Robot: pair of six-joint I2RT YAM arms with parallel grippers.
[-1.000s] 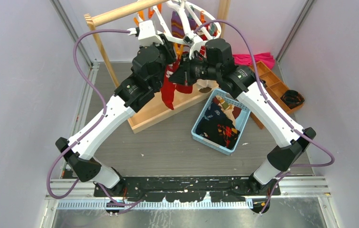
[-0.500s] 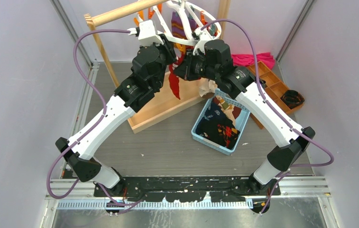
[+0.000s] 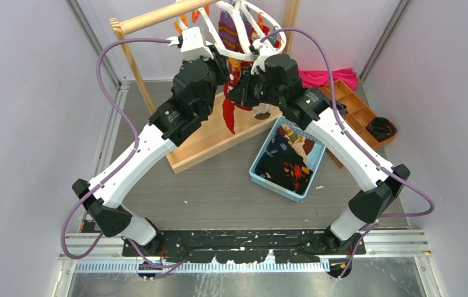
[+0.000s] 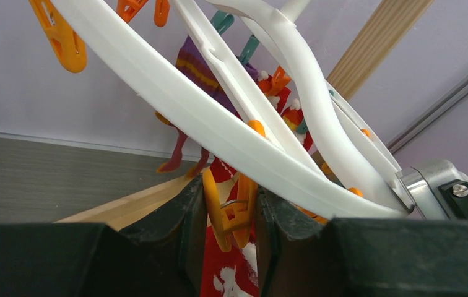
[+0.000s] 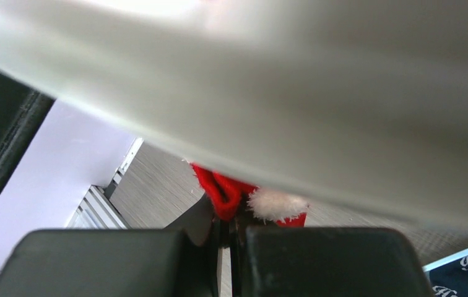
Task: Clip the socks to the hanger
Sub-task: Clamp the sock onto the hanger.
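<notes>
Red sock with white fluffy cuff (image 5: pixel 228 195) is pinched at its top between the closed fingers of the right tool (image 5: pixel 229 238), beneath the white plastic hanger (image 4: pixel 176 105); the left tool (image 4: pixel 228 223) squeezes an orange plastic clip (image 4: pixel 214 213) on that hanger, just above the sock

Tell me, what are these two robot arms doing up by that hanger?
They are pegging a sock. The left tool squeezes an orange clip on the white hanger, while the right tool pinches a red sock just below it. Whether the clip grips it yet is unclear. More socks lie in the blue basket.
</notes>
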